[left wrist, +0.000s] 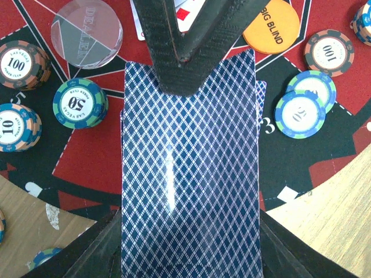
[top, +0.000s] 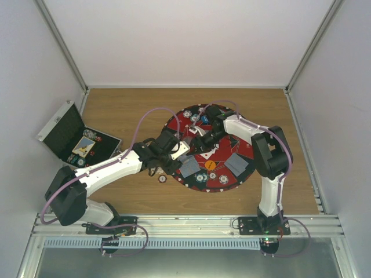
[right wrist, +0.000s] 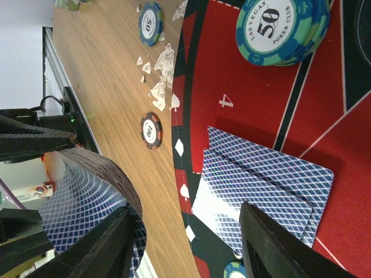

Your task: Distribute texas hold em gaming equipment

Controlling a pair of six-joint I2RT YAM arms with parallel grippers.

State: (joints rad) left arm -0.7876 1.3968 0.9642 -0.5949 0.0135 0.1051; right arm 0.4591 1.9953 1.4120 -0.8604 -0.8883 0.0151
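My left gripper (left wrist: 190, 231) (top: 182, 149) is shut on a deck of blue diamond-backed playing cards (left wrist: 188, 168), held over the left edge of the round mat (top: 232, 142). One black finger (left wrist: 185, 40) of my right gripper (top: 198, 138) lies on the deck's far end. In the right wrist view, the right gripper (right wrist: 185, 249) stands open. Its left finger (right wrist: 98, 243) is against the bent deck (right wrist: 87, 179). Two pairs of dealt cards (right wrist: 272, 179) lie face down on the mat. Poker chips (left wrist: 78, 104) (left wrist: 304, 107), a clear dealer disc (left wrist: 87, 32) and an orange Big Blind disc (left wrist: 272, 26) lie around.
An open black case (top: 66, 130) holding chips and cards sits at the far left of the table. Loose chips (right wrist: 151, 130) (right wrist: 150, 23) lie on the wood beside the mat. White walls and rails enclose the table on all sides.
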